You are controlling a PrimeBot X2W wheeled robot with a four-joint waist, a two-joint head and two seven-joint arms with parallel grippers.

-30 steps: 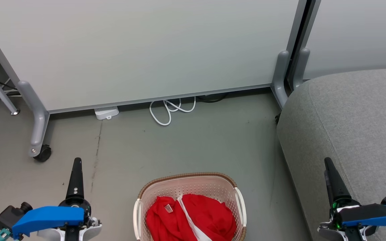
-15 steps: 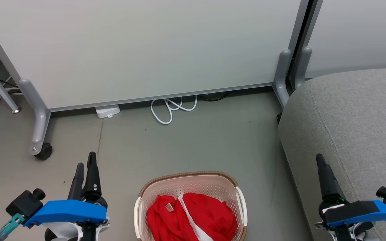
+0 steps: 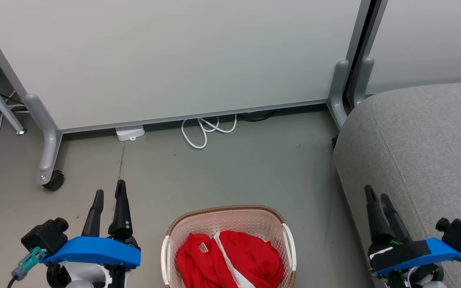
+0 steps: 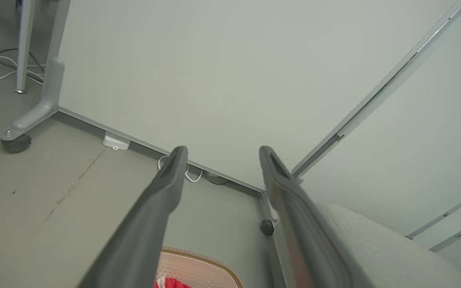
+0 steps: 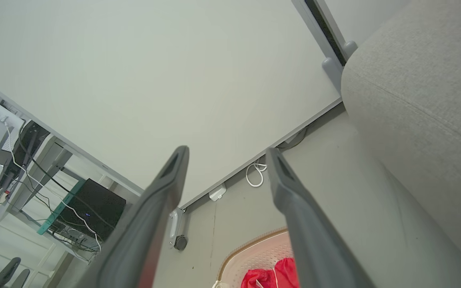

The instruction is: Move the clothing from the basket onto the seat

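The clothing (image 3: 230, 260), bright red with a white stripe and a small neck tag, lies bunched in the basket (image 3: 222, 218), a cream perforated tub with a brown rim, on the floor at the bottom centre of the head view. The grey seat (image 3: 426, 148) fills the right side. My left gripper (image 3: 109, 192) stands open left of the basket, above the floor. Open too, my right gripper (image 3: 377, 192) is to the right of the basket, at the seat's front edge. The wrist views show the basket rim (image 4: 202, 260) (image 5: 250, 244), the clothing (image 5: 272, 276) and the seat (image 4: 374, 244) (image 5: 422, 104).
A pale partition panel (image 3: 174, 60) on wheeled grey feet (image 3: 48, 160) closes off the back. A white cable (image 3: 204, 130) and a small white box (image 3: 129, 133) lie at its base. Bare grey floor (image 3: 234, 176) spreads between panel and basket.
Both grippers have turned, so each now shows two fingers apart. The left one has shifted right toward the basket; the right one has shifted left. The camera has drifted a little.
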